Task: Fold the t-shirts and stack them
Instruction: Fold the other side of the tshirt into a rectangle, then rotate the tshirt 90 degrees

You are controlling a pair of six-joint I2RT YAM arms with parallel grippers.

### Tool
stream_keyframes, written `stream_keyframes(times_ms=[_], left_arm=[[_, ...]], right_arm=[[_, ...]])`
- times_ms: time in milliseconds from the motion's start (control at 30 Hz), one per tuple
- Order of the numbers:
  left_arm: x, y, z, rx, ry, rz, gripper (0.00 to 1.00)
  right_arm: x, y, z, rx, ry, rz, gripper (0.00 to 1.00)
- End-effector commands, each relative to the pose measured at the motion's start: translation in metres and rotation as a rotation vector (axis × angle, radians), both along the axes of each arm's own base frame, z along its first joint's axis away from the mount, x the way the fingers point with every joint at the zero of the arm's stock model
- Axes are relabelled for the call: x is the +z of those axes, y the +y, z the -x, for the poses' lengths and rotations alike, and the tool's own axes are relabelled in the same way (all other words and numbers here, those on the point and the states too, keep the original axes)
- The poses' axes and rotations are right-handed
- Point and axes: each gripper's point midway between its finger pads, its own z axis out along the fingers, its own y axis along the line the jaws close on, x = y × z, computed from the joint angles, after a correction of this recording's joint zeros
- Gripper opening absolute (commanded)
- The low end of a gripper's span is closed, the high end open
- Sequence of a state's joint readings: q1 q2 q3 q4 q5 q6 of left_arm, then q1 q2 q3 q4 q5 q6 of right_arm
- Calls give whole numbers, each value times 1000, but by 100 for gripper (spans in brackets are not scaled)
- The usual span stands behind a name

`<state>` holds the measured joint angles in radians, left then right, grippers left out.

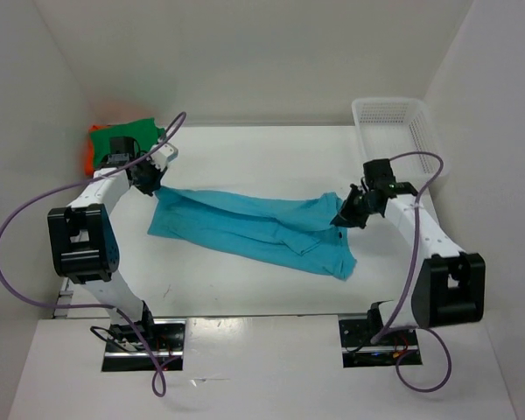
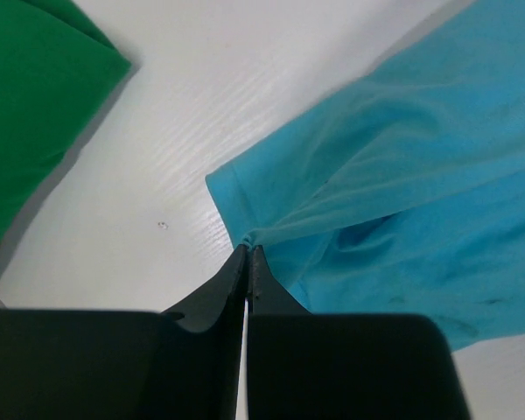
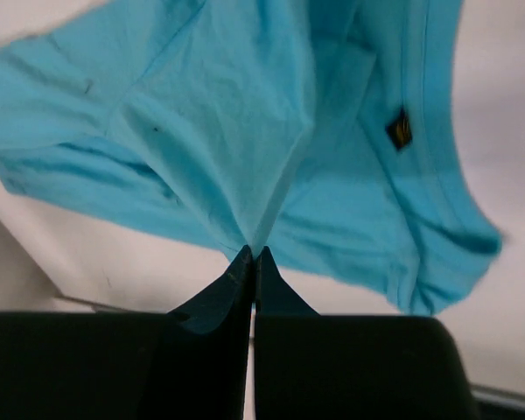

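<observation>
The turquoise shirt (image 1: 262,229) lies stretched across the middle of the desk (image 1: 245,162), drawn into a long band between the two arms. The left fingers (image 1: 157,187) are pressed together on its far-left end, pinching what the left wrist view shows to be a hemmed corner of the cloth. The right fingers (image 1: 343,219) are likewise shut tight on a bunched fold near its right end, where a small dark label (image 3: 401,129) shows on the fabric just beyond the pinch. From above, the right end hangs in a crumpled flap below the right fingers and the lower edge seems to rest on the desk, though how much of the cloth is lifted is hard to tell. The green shirt (image 1: 133,131) sits in the far-left corner on top of the orange shirt (image 1: 88,156), well apart from the stretched one, and a white basket (image 1: 381,103) stands in the far-right corner. The step in hand looks like folding this shirt lengthwise into a narrow band. To do that well, both arms should pull apart evenly so the band stays straight rather than twisting. Then they should lower together, so the cloth settles smooth without a bunch under either pinch. The right pinch appears to hold an inner fold and not an edge, so it may need regripping at a corner for a square lay. Tugging too hard risks the thin hem slipping from the left fingers.
</observation>
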<state>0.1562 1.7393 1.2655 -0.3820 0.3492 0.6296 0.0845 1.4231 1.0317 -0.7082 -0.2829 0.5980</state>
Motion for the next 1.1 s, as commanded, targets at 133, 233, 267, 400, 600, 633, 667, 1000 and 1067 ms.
stream_keyframes(times_ms=[133,233,267,400,600,633,667,1000,1067], left_arm=[[1,12,3,-33,-31,-90,0],[7,15,0,-25,-56,-103,0],[7,15,0,-25,-56,-103,0],[6,13,3,-66,-57,-117,1],[-16,23,16,-101,-20,-204,4],[-22,22,21,-101,-2,-217,5],[-25,24,23,-104,7,-232,5],[18,50,21,-58,11,-251,76],[31,42,8,-38,-40,-215,81]], right_arm=[[21,25,70,-37,52,-156,0],[36,33,87,-58,37,-202,0],[33,32,95,-66,43,-205,0],[9,30,113,-80,107,-197,0],[-16,27,116,-91,160,-160,0],[-18,27,116,-92,170,-158,8],[-21,25,115,-100,177,-142,22],[-2,11,134,-280,186,-11,71],[-9,12,119,-412,137,-76,83]])
